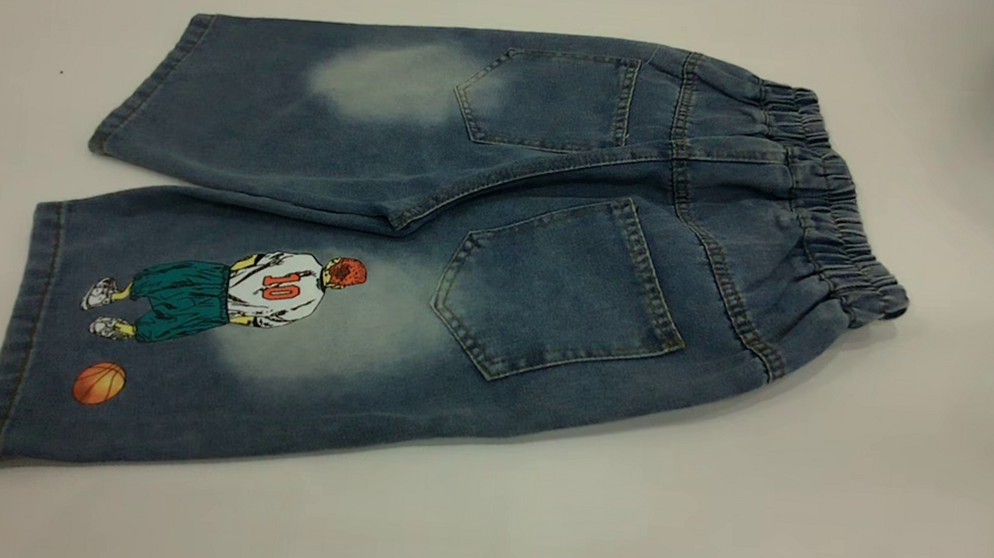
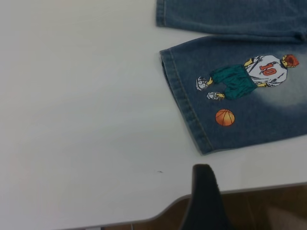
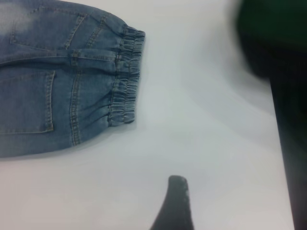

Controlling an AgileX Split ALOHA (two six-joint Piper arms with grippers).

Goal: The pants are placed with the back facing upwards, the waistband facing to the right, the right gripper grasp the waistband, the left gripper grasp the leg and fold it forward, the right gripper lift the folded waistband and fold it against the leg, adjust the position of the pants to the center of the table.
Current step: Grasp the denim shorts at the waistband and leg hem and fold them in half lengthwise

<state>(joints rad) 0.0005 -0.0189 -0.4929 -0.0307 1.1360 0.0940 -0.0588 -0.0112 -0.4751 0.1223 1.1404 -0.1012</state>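
The pants [image 1: 554, 230] lie flat on the white table [image 1: 889, 487], back up, both patch pockets showing. The gathered waistband [image 1: 831, 208] points to the right. The leg [image 1: 216, 354] with the number 10 player and orange basketball lies nearest the front, and the plain leg [image 1: 297, 112] lies behind it. Neither gripper appears in the exterior view. A dark part of my left gripper [image 2: 204, 201] hovers by the table's edge, a short way off the printed leg's hem [image 2: 184, 100]. A dark part of my right gripper [image 3: 176, 206] hangs over bare table, apart from the waistband [image 3: 125, 81].
The table's edge [image 2: 249, 188] runs close under the left gripper, with brown floor beyond it. In the right wrist view a dark green and black shape [image 3: 273, 43] shows at the table's right side. White tabletop surrounds the pants on all sides.
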